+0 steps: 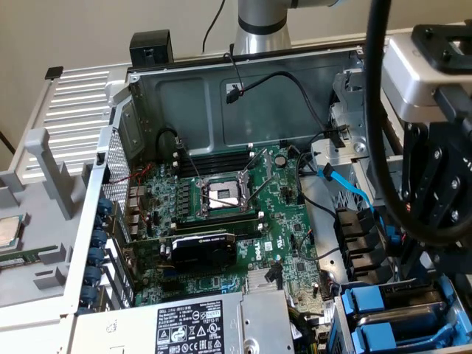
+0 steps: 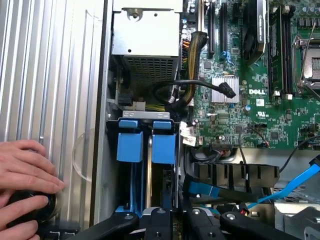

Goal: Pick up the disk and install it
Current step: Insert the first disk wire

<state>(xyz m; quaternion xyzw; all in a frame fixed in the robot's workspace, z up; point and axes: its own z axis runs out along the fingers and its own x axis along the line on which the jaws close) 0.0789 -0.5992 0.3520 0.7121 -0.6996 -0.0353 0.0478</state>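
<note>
Open computer case (image 1: 243, 96) seen from above, green board (image 1: 243, 214) inside. Tool (image 2: 172, 225) hanging at the exterior view's right edge, over the drive bay in the near right corner. Two blue carriers side by side in that bay; the disk (image 2: 163, 142) probably the one nearer the board, just beyond the tool's dark fingers (image 2: 107, 226), not touching them. Second carrier (image 2: 130, 141) right beside it. Open or closed: cannot tell. A person's hand (image 2: 25, 170) resting outside the case.
</note>
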